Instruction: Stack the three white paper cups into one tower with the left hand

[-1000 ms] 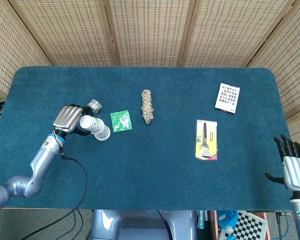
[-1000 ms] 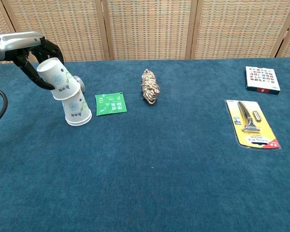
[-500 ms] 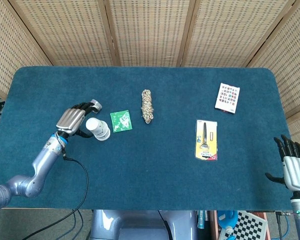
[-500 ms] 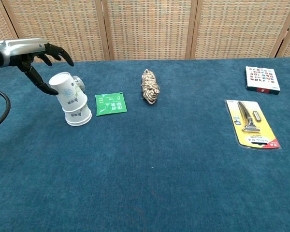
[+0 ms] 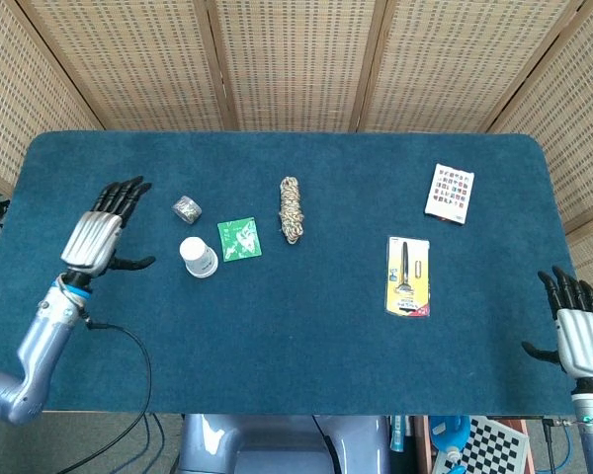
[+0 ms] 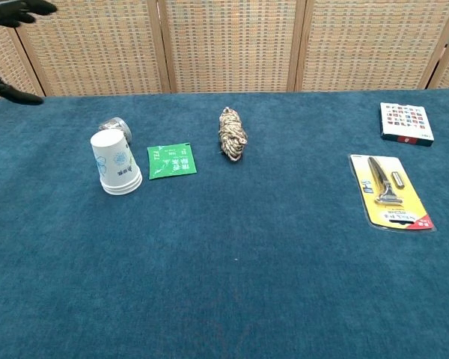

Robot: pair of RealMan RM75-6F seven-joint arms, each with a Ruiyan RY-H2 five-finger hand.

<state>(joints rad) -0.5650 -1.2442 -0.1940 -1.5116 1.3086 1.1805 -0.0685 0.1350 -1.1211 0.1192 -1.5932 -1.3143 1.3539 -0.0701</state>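
The left hand [image 5: 97,237] has its fingers [image 5: 122,192] spread wide and straight, thumb out to the side, holding nothing. It hangs over bare table [image 5: 306,375] to the left of the cups [image 5: 198,257], clearly apart from them; in the chest view only its dark fingertips show at the top left corner. The right hand [image 5: 579,336] sits at the table's near right edge, fingers apart and empty, far from the work.

The cups [image 6: 116,161] stand upside down as one nested stack, rims on the cloth, just left of a green packet [image 6: 171,160] and in front of a small silvery object [image 6: 117,126]. Several rims show at the base, so the tower looks done, though I cannot count the cups for sure.

Paper cups like these are probably very light, thin-walled and easy to crush or tip. A soft grasp around the side wall, thumb opposite fingers, near mid-height seems safest; squeezing hard would likely dent them.
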